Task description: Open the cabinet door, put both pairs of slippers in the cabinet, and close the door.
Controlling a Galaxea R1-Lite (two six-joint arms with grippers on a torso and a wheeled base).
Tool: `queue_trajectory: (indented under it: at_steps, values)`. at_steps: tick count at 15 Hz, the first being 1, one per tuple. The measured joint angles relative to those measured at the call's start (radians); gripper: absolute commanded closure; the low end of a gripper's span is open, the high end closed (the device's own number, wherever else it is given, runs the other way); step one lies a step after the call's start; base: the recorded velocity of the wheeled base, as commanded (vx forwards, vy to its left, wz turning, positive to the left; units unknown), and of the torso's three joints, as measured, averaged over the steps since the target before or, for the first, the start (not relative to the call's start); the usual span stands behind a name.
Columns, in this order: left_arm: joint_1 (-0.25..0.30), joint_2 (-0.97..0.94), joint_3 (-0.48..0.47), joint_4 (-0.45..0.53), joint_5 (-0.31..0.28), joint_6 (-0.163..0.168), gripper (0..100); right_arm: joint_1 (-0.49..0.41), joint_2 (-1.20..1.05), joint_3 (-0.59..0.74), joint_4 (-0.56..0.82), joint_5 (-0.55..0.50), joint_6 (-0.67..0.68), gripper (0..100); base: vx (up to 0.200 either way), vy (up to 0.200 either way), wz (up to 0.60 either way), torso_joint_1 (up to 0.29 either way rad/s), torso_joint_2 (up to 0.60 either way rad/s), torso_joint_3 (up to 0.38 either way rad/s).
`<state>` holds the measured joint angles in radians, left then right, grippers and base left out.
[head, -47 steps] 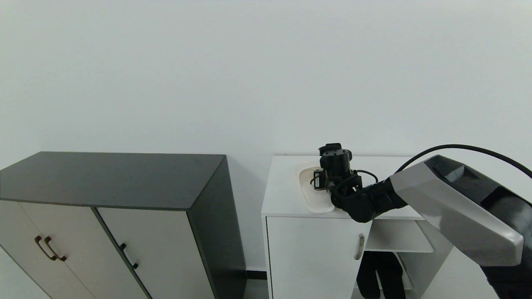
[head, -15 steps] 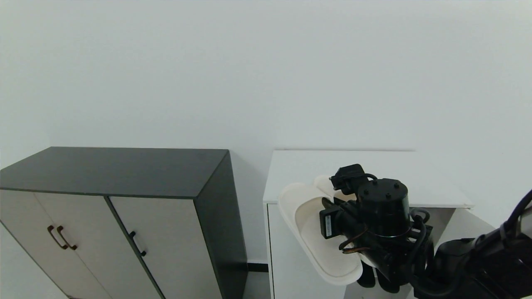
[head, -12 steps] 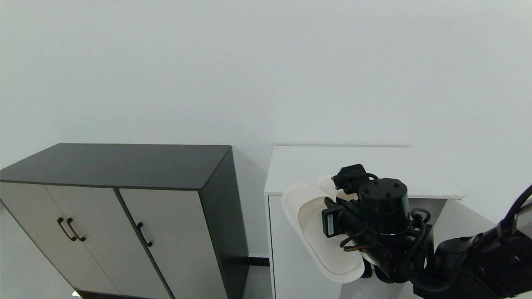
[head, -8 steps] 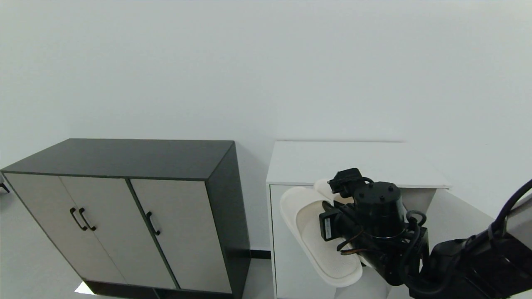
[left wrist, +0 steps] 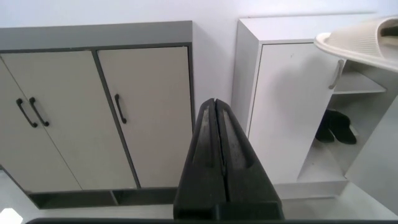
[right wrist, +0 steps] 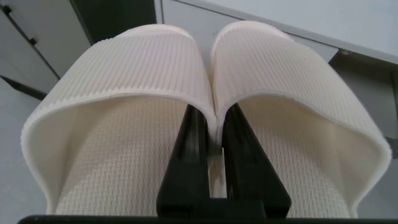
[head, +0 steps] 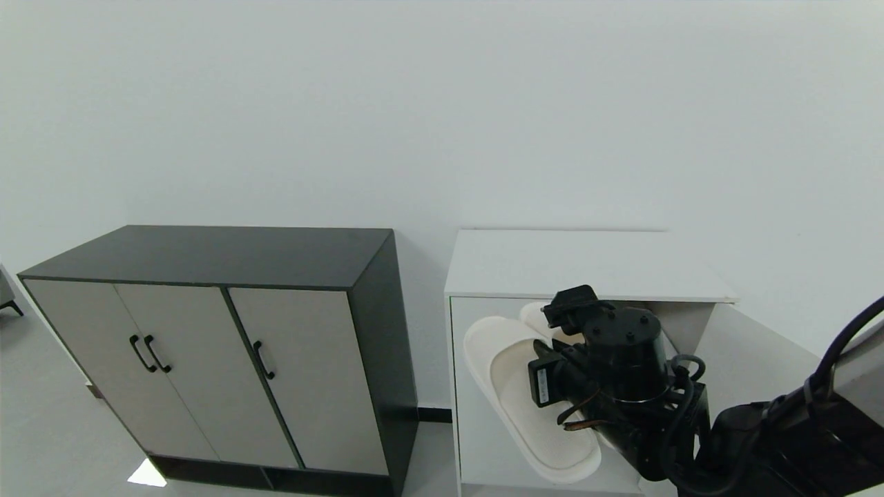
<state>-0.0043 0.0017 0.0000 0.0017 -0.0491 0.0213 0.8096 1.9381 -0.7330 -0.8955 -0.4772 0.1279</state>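
Well, in the head view the right gripper (head: 552,376) holds the cream slippers (head: 525,407) in the air before the white cabinet (head: 587,262). Left wrist view: the left gripper (left wrist: 216,107) is pressed together and empty, and the black slippers (left wrist: 337,126) sit low inside the cabinet. Right wrist view: its fingers (right wrist: 193,155) pinch both slippers' inner edges.

We stand in a plain room furnished like a home entryway. A bare white wall (head: 442,103) rises over a smooth grey floor (head: 55,428). On the left is a dark cabinet (head: 207,255) with three handled doors. Just right of it, a white cabinet (head: 587,262) holds black slippers (left wrist: 336,127) on a low shelf.
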Motion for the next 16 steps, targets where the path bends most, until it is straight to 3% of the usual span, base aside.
queue_trajectory:
  at_steps: [5, 16]
  values:
    - [0.000, 0.000, 0.000, 0.000, 0.000, 0.000, 100, 0.006, 0.002, 0.001, 0.000, 0.000, 0.001, 100, 0.000, 0.000, 0.00, 0.000, 0.00, 0.000]
    - [0.000, 0.000, 0.000, 0.000, 0.000, 0.000, 100, 0.003, 0.003, 0.016, -0.002, 0.001, 0.005, 100, 0.000, -0.200, 0.00, 0.004, 0.00, 0.001]
